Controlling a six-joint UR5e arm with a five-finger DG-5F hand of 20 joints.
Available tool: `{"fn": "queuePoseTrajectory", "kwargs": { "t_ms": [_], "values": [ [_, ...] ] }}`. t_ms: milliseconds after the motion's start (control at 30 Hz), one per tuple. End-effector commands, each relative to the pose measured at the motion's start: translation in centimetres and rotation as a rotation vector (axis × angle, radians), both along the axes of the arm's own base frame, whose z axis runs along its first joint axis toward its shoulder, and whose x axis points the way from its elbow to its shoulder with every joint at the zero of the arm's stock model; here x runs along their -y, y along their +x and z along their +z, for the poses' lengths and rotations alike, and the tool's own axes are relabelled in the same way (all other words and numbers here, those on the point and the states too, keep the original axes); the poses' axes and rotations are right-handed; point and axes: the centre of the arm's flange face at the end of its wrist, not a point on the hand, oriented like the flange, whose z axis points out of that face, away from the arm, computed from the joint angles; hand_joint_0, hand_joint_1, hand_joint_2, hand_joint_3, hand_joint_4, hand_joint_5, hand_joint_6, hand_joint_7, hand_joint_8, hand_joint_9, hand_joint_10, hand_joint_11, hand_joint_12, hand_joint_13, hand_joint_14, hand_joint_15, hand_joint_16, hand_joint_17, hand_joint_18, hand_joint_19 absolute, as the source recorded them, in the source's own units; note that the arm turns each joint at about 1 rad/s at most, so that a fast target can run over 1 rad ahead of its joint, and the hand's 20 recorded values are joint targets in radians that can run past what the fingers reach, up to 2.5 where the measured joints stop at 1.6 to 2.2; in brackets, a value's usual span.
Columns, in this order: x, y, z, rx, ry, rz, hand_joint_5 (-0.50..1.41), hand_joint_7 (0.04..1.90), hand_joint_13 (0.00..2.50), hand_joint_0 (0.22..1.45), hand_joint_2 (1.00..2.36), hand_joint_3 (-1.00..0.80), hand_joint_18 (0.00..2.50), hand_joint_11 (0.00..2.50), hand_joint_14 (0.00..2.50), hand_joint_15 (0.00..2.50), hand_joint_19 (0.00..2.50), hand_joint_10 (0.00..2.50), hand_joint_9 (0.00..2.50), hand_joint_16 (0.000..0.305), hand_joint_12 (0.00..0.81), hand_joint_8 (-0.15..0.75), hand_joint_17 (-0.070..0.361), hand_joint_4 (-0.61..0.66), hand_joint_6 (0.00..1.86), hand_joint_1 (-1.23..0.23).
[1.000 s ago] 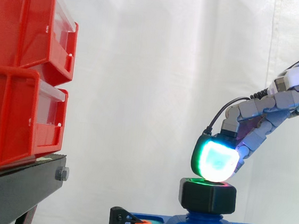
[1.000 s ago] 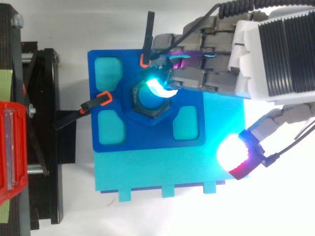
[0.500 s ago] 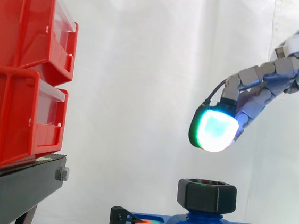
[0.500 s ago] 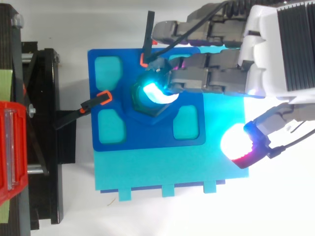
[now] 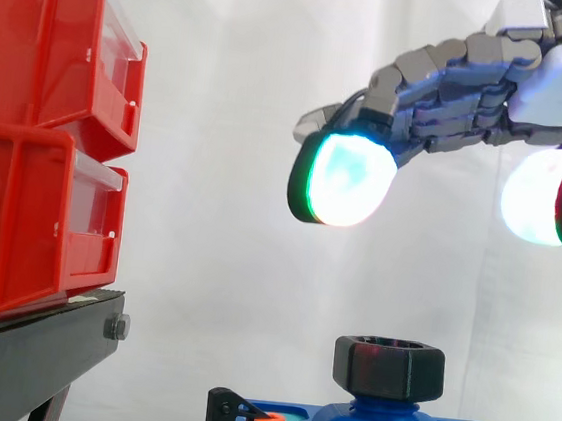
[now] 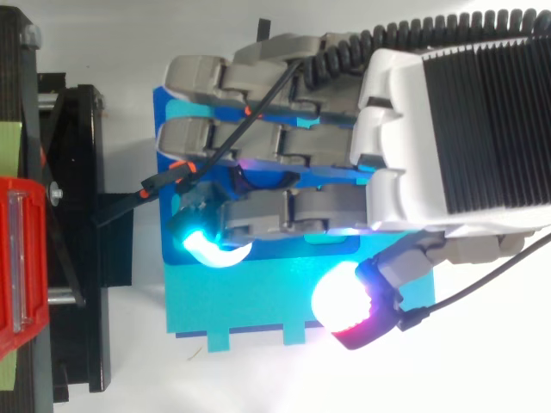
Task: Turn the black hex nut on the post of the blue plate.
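Hand (image 5: 475,85) hovers well above black hex nut (image 5: 388,369), covering it from overhead

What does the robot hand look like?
The robot hand has a white shell with a black ribbed panel on its back and grey, blocky, segmented fingers. Their thick rounded pads glow: one cyan-white with a green rim, another white edged in red.

White curtain (image 5: 261,118) hangs behind, evenly lit. Two red bins (image 5: 38,135) are stacked at left on a black stand (image 5: 35,351). The surface (image 6: 129,379) underneath looks white, possibly a bench.
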Motion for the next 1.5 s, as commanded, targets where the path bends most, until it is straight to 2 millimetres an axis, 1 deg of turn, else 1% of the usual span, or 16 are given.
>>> {"fn": "queuePoseTrajectory", "kwargs": {
  "t_ms": [0,33,67,200,367,467,500,533,567,600,633,867,1000,1267,1367,1467],
  "values": [
    [-0.5,0.2,-0.7,0.010,0.003,0.004,-0.30,0.72,0.00,0.51,1.00,-0.50,0.00,0.04,0.00,0.00,0.47,0.00,0.00,0.051,0.339,0.184,0.114,0.07,0.50,-0.75],
    [-0.5,0.2,-0.7,0.010,0.003,0.004,-0.30,0.73,0.00,0.51,1.00,-0.50,0.00,0.04,0.00,0.00,0.48,0.00,0.00,0.051,0.339,0.186,0.114,0.08,0.50,-0.74],
    [-0.6,0.3,-1.4,0.022,0.006,0.006,-0.30,0.73,0.00,0.51,1.00,-0.50,0.00,0.03,0.00,0.00,0.48,0.00,0.00,0.050,0.340,0.187,0.114,0.08,0.50,-0.74],
    [-0.8,0.4,-2.6,0.051,0.018,0.009,-0.29,0.73,0.00,0.51,1.00,-0.50,0.00,0.02,0.00,0.00,0.46,0.00,0.01,0.051,0.343,0.193,0.114,0.09,0.50,-0.76],
    [-0.8,0.3,-3.6,0.069,0.022,0.009,-0.29,0.73,0.00,0.51,1.00,-0.50,0.00,0.02,0.00,0.00,0.46,0.00,0.02,0.051,0.342,0.196,0.114,0.10,0.50,-0.75],
    [-0.7,0.8,-5.2,0.057,0.029,0.008,-0.29,0.73,0.00,0.51,1.00,-0.50,0.00,0.02,0.00,0.00,0.47,0.00,0.02,0.051,0.343,0.196,0.114,0.10,0.50,-0.75],
    [-0.4,1.1,-5.3,0.060,0.038,0.009,-0.29,0.73,0.00,0.51,1.00,-0.50,0.00,0.02,0.00,0.00,0.47,0.00,0.02,0.051,0.342,0.196,0.114,0.10,0.50,-0.75],
    [-0.3,1.3,-6.0,0.051,0.044,0.010,-0.29,0.73,0.00,0.51,1.00,-0.50,0.00,0.02,0.00,0.00,0.47,0.00,0.02,0.051,0.343,0.198,0.114,0.10,0.50,-0.74],
    [-0.3,1.7,-7.1,0.045,0.054,0.014,-0.29,0.73,0.00,0.51,1.00,-0.50,0.00,0.02,0.00,0.00,0.47,0.00,0.03,0.051,0.343,0.200,0.114,0.10,0.50,-0.74],
    [-0.2,2.2,-7.1,0.053,0.071,0.022,-0.29,0.73,0.00,0.51,1.00,-0.50,0.00,0.02,0.00,0.00,0.47,0.00,0.03,0.051,0.342,0.200,0.114,0.10,0.50,-0.74],
    [-0.3,2.4,-7.8,0.050,0.078,0.027,-0.29,0.73,0.00,0.51,1.00,-0.50,0.00,0.01,0.00,0.00,0.47,0.00,0.03,0.050,0.339,0.198,0.113,0.10,0.50,-0.74],
    [0.0,2.7,-7.3,0.067,0.090,0.032,-0.29,0.73,0.00,0.52,1.00,-0.50,0.00,0.02,0.00,0.00,0.47,0.00,0.04,0.050,0.338,0.199,0.112,0.10,0.50,-0.73],
    [0.3,2.9,-7.8,0.065,0.090,0.028,-0.28,0.74,0.00,0.52,1.00,-0.50,0.00,0.02,0.00,0.00,0.47,0.00,0.04,0.050,0.339,0.200,0.112,0.11,0.50,-0.72],
    [2.0,2.4,-8.0,0.051,0.080,0.029,-0.27,0.75,0.00,0.51,1.00,-0.50,0.01,0.03,0.00,0.00,0.48,0.00,0.07,0.050,0.341,0.207,0.112,0.12,0.50,-0.69],
    [2.6,2.2,-8.1,0.042,0.077,0.027,-0.26,0.76,0.00,0.51,1.00,-0.50,0.06,0.00,0.00,0.00,0.45,0.00,0.12,0.050,0.342,0.212,0.114,0.14,0.50,-0.71],
    [3.1,2.0,-8.2,0.029,0.071,0.030,-0.24,0.80,0.02,0.50,1.00,-0.50,0.06,0.00,0.00,0.00,0.46,0.00,0.15,0.051,0.344,0.223,0.115,0.17,0.50,-0.66]
  ]
}}
